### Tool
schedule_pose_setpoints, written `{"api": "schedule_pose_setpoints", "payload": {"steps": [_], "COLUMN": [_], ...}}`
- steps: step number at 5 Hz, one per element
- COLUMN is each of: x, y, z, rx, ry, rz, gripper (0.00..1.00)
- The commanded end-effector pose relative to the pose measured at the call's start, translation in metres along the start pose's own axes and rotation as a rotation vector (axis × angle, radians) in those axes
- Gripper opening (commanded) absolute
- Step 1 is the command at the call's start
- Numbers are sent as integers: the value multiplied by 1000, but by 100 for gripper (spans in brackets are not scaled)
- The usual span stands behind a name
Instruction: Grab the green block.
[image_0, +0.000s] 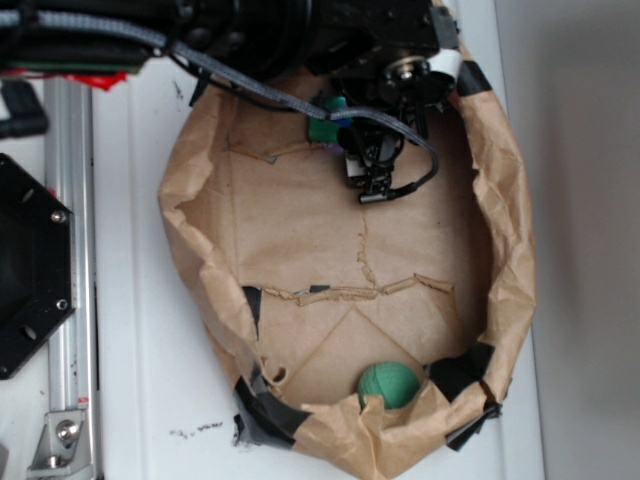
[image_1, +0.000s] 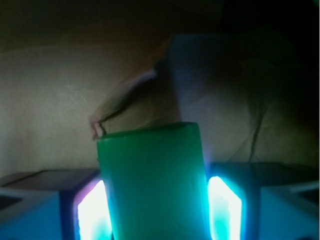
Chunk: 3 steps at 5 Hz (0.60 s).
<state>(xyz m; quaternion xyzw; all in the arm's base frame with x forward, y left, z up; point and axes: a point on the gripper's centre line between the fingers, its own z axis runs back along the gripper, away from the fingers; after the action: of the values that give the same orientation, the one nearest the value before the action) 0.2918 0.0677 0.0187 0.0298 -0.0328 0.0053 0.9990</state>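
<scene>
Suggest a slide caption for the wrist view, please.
Green block clamped between the glowing pads of the gripper, brown paper behind.

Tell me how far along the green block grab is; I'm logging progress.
Done: the pincer is lined up, with the green block between its glowing pads. In hand: closing on it, though contact isn't clear. Left: lifting it from the paper-lined basin.

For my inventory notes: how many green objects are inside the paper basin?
2. The green block sits between the claw's fingers at the basin's top edge; the green ball lies against the bottom wall. Others may hide under the arm.
</scene>
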Motion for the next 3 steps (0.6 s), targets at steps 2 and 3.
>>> {"api": "schedule_pose_setpoints", "payload": {"steps": [2,3], "x": [6,5], "y": [-67,-68], "z": [105,125], "rx": [-23,10], "ry": [-30,-59], "rz": [-162,-205], "gripper": [0,0]}}
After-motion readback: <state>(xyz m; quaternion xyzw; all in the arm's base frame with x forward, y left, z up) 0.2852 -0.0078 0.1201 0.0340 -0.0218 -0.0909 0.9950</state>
